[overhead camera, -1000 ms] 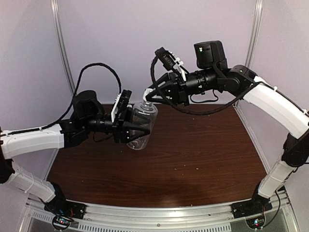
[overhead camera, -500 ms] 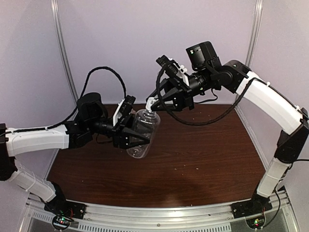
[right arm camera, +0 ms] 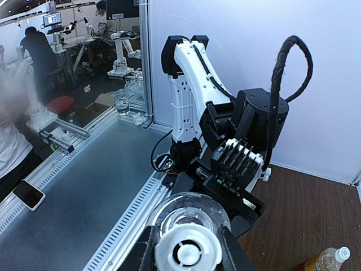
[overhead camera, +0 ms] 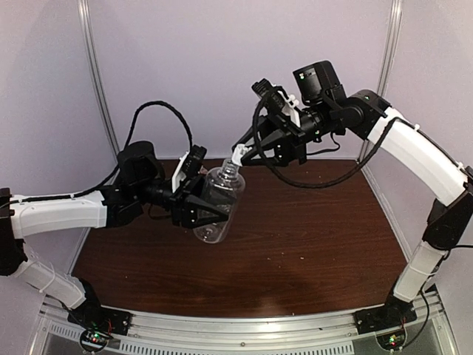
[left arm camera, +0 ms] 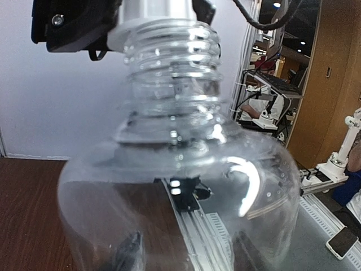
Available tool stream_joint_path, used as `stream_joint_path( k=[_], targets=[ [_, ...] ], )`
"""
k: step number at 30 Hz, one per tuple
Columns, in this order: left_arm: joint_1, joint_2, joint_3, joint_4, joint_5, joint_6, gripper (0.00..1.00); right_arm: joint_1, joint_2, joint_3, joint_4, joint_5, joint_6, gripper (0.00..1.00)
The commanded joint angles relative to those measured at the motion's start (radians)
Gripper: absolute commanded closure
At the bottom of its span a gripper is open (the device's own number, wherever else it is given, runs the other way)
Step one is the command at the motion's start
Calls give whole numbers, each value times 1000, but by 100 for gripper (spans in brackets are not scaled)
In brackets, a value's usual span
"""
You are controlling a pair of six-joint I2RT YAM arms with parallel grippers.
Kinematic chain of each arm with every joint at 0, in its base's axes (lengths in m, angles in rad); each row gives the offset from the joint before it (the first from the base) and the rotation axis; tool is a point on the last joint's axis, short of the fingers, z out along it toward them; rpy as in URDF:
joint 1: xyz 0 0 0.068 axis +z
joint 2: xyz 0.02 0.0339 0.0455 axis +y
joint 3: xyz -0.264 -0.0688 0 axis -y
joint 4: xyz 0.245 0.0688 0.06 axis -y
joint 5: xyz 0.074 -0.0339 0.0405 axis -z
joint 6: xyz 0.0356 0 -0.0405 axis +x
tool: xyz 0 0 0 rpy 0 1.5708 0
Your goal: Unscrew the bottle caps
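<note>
Mid-frame from above, the left claw (overhead camera: 210, 208) grips a clear, thread-necked plastic bottle (overhead camera: 222, 185) tilted over the dark wood-grain counter (overhead camera: 310, 237), while the right claw (overhead camera: 239, 157) pinches its small round white cap (overhead camera: 237, 154) at the mouth.

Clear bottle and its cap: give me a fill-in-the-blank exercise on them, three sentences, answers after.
The left hand holds the clear bottle up off the ___.
The right hand is shut on the white ___ at the bottle's mouth.
In the right wrist view, a second bottle with amber liquid shows at the bottom ___ corner.
Missing: table, cap, right.
</note>
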Motion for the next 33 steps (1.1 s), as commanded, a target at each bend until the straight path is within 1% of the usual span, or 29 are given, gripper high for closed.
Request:
stream_joint_path(
  k=[1, 5, 9, 11, 12, 14, 16, 19, 21, 27, 31, 33],
  targets=[
    [9, -7, 18, 92, 29, 5, 75, -18, -60, -15, 7, -38, 31, 97],
    [8, -14, 21, 63, -4, 18, 75, -33, -104, -75, 118, 17, 149, 97],
    [8, -39, 39, -38, -80, 85, 75, -70, -186, -205, 344, 185, 349, 94],
    [8, -60, 48, -104, -162, 132, 75, -90, -223, -262, 401, 317, 436, 93],
    [9, -74, 49, -129, -223, 160, 75, -94, -237, -280, 401, 439, 454, 93],
    [8, -103, 48, -177, -341, 189, 74, -93, -262, -334, 401, 616, 488, 93],
    [8, -123, 49, -216, -454, 213, 72, -93, -296, -400, 415, 712, 510, 92],
    [8, -148, 47, -246, -579, 235, 71, -93, -338, -532, 475, 773, 520, 92],
    [8, -159, 46, -257, -623, 242, 70, -93, -371, -620, 526, 812, 554, 90],
    [8, -168, 43, -265, -666, 244, 70, -92, -387, -860, 649, 913, 589, 89],
    [9, -161, 49, -272, -681, 235, 70, -93, -330, -975, 719, 959, 623, 89],
    [8, -159, 49, -274, -686, 232, 69, -92, -282, -996, 736, 1005, 631, 89]
  ],
)
